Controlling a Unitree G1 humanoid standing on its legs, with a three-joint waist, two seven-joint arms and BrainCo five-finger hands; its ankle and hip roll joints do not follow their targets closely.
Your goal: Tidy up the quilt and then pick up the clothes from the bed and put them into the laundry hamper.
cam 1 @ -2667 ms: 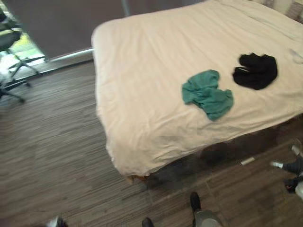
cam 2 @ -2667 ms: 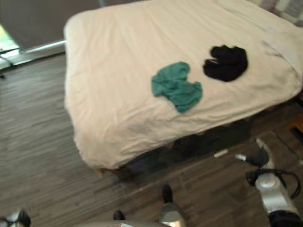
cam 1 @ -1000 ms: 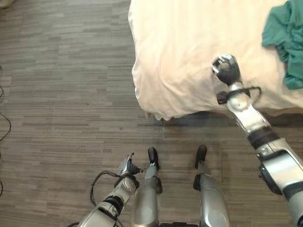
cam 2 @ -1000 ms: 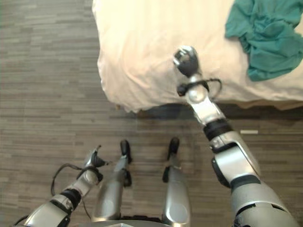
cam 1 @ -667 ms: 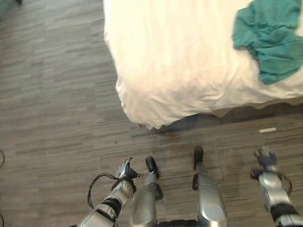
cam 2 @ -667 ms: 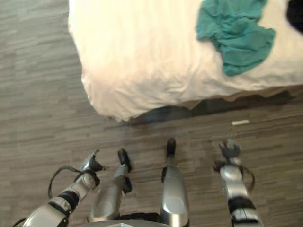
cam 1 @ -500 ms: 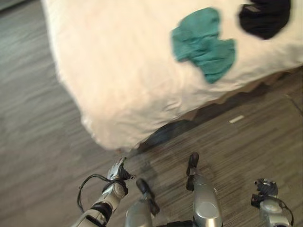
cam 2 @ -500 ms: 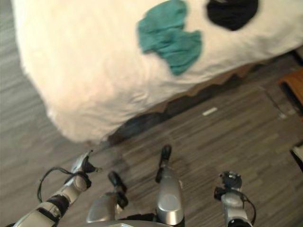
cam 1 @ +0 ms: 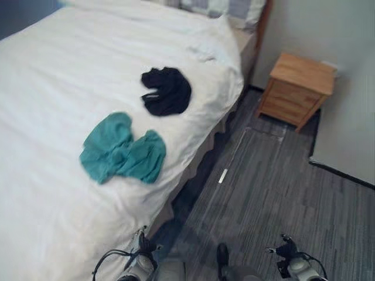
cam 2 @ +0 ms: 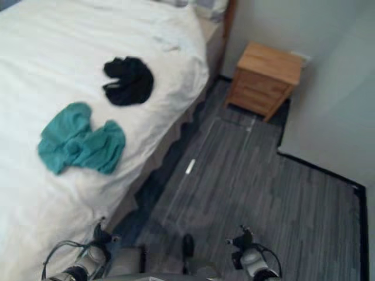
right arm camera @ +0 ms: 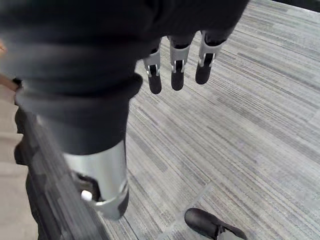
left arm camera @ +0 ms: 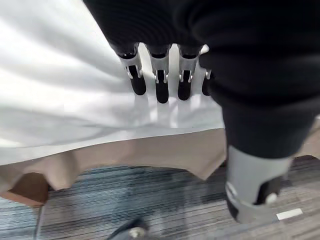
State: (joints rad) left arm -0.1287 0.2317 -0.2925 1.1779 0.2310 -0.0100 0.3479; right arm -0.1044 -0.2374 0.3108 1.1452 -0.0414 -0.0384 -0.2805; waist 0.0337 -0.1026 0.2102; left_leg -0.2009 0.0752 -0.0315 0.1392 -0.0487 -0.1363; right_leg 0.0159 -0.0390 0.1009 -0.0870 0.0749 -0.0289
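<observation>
Fingers (left arm camera: 159, 82) of both hands are held straight and empty; the green garment (cam 1: 122, 151) near the bed (cam 1: 41, 70) edge is best gathered first.

The left eye view and right eye view look steeply down from the robot's head, side by side and slightly offset. Both share the same ground — the white quilt (cam 1: 53, 76) with a teal garment (cam 1: 122, 151) and a black garment (cam 1: 167, 91) on it, the grey plank floor (cam 2: 246, 175) and a wooden nightstand (cam 2: 263, 78) at the far corner.

The left wrist view looks along the left hand (left arm camera: 157, 75) at very close range, facing the quilt's hanging edge and the floor beneath it. The right wrist view looks along the right hand (right arm camera: 175, 62), equally close — it faces the floor.
</observation>
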